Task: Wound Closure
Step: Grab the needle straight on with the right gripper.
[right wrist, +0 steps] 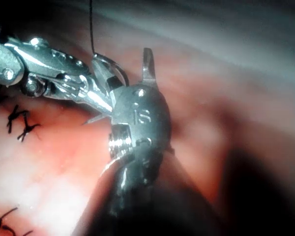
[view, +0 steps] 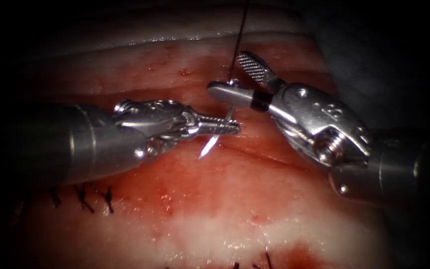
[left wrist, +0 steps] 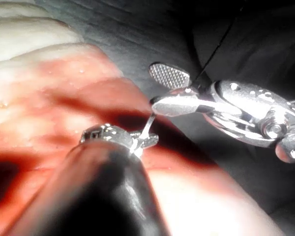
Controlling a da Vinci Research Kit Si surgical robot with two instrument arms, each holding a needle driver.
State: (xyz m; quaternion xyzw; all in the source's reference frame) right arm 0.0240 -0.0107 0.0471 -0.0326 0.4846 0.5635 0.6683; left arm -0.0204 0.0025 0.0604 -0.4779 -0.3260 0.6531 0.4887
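Gripping the needle (view: 218, 133) near its tip above the tissue (view: 235, 209), left tool (view: 225, 127) is clenched; right tool (view: 235, 77) is gaping, grasping nothing, thread (view: 240, 35) beside it.

The right tool (right wrist: 125, 73) has its jaws spread apart. The curved needle (right wrist: 110, 66) passes between them, its sharp tip just beside the left tool (right wrist: 96, 91), whose closed jaws grip it. The thread (right wrist: 91, 24) rises from the needle. Dark stitches (right wrist: 17, 123) lie on the tissue (right wrist: 59, 167).
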